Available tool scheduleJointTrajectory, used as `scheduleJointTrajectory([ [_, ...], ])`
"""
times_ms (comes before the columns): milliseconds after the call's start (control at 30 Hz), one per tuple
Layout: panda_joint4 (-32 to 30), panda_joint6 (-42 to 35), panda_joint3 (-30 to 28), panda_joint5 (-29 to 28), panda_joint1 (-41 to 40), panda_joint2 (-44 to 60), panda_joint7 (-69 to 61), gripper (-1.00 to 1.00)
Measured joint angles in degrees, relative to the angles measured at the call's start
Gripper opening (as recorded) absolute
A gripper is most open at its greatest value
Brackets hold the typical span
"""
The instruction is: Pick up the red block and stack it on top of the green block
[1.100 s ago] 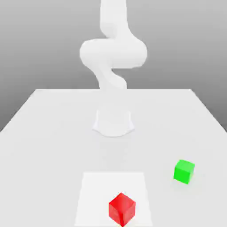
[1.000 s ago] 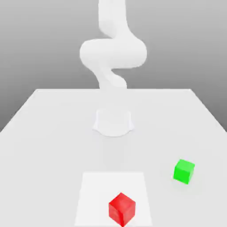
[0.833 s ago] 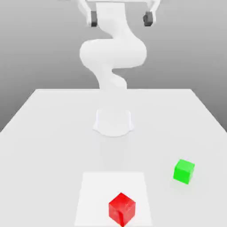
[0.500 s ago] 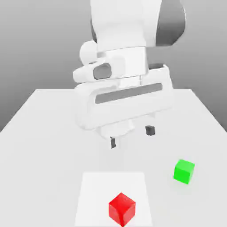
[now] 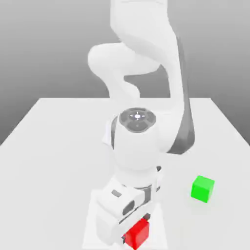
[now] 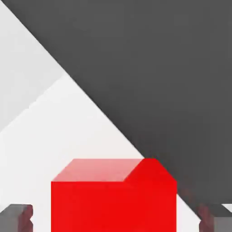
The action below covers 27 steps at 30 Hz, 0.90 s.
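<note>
I have my gripper down at the red block, which sits on the white square. My fingers stand wide open on opposite sides of it, a gap showing at each, so I hold nothing. I judge the reach nearly done; the grip, lift, carry and stacking are left. The green block stands apart with nothing on top. The red block is a plain, glossy-looking cube, flat-faced and sharp-edged, with a paler pink patch across its top.
</note>
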Motion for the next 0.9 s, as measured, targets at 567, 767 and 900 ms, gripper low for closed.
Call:
scheduleJointTrajectory([
  [567,-12.0,-9.0,8.9,-6.7,14.6,-20.8,-15.8,-1.0],
  [767,-16.8,-1.3,10.8,-8.8,22.6,-18.3,-25.7,-1.0],
  [900,-16.8,2.1,10.2,-9.6,22.4,-14.9,-25.4,1.0],
])
